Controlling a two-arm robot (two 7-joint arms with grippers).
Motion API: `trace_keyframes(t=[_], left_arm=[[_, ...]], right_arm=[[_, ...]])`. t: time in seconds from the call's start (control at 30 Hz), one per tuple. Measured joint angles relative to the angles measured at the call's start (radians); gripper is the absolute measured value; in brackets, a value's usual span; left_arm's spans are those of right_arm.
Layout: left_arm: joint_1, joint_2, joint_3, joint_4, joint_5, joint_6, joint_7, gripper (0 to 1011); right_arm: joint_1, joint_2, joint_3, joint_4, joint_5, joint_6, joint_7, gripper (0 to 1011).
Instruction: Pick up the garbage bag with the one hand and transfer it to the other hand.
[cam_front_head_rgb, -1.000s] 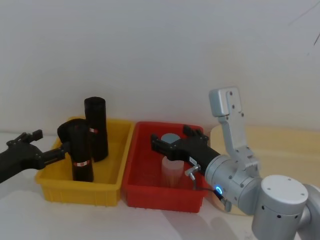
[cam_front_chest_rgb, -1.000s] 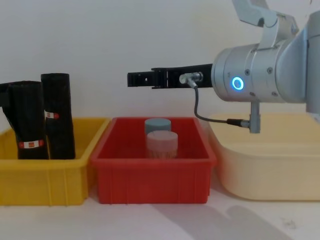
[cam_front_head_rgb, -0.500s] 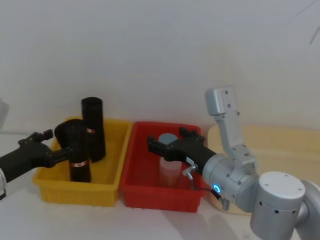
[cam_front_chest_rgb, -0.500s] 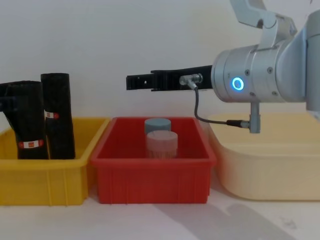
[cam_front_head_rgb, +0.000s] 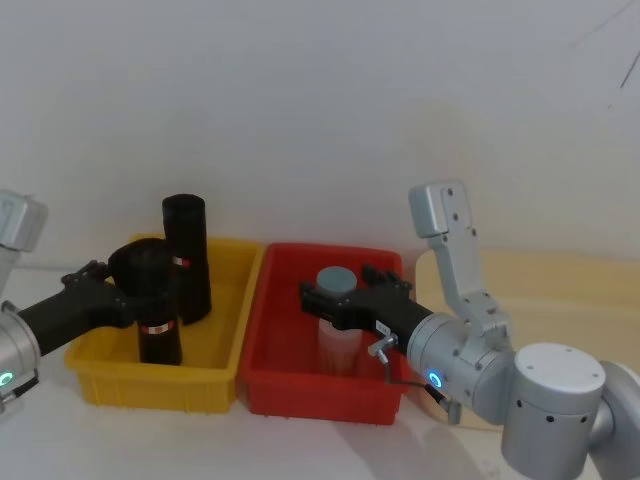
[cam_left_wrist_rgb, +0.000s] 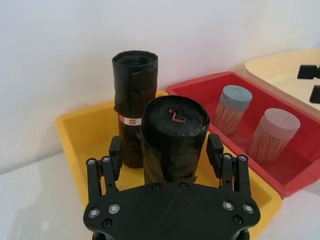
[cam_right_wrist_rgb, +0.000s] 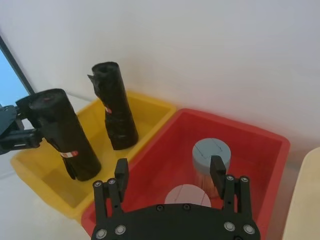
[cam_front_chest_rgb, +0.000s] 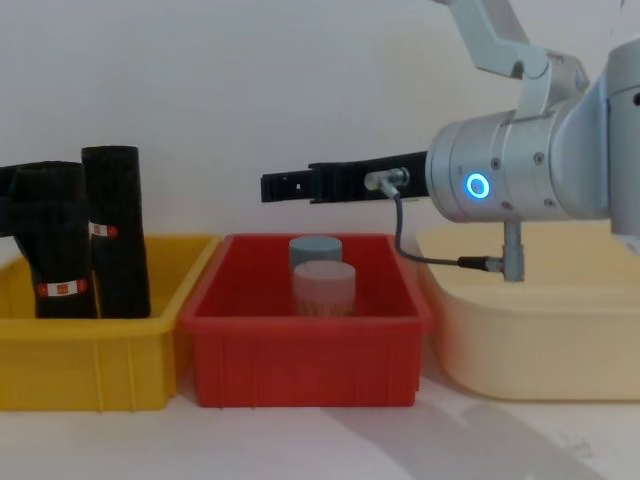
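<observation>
The garbage bag (cam_front_head_rgb: 152, 300) stands inside the yellow bin (cam_front_head_rgb: 160, 385), in the half of the bin nearer the robot. Its long axis is close to vertical with a slight lean, and its white band sits low on the roll. The left tool (cam_left_wrist_rgb: 165, 147) reaches in level from beyond the yellow bin's left wall and is spread wide. Its fingers (cam_left_wrist_rgb: 116, 150) straddle the upper part of the roll, with a gap showing on one side and little or none on the other, so we judge that nothing is clamped yet. The left tool is therefore the nearer one, and the coming move turns on closing across the roll's width, at right angles to its axis. A taller roll (cam_front_head_rgb: 186, 250) stands just behind the bag, toward the yellow bin's far wall; we cannot tell whether the two touch. We expect a straight upward lift to clear it better than a sideways pull. The red bin (cam_front_head_rgb: 320, 395) sits just beside the yellow bin's right wall and holds two lidded jars (cam_front_chest_rgb: 323, 285). The right tool (cam_front_chest_rgb: 272, 186) hovers above that red bin, pointing toward the yellow bin with its fingers apart, well clear of the bag. A cream tub (cam_front_chest_rgb: 530, 340) lies farther from the yellow bin, past the red bin. All containers rest on a pale table (cam_front_head_rgb: 200, 440), and a plain white wall (cam_front_head_rgb: 320, 100) rises behind the yellow bin.
</observation>
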Motion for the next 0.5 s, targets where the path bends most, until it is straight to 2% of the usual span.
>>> trace_keyframes(t=[0.3, 0.5], left_arm=[[-0.062, -0.032, 0.045, 0.062, 0.008, -0.019, -0.01, 1001], [-0.081, -0.042, 0.06, 0.081, 0.01, -0.026, -0.014, 1001]], right_arm=[[0.013, -0.003, 0.002, 0.032, -0.008, 0.02, 0.007, 1002], [0.024, -0.002, -0.006, 0.056, -0.016, 0.037, 0.019, 1002]])
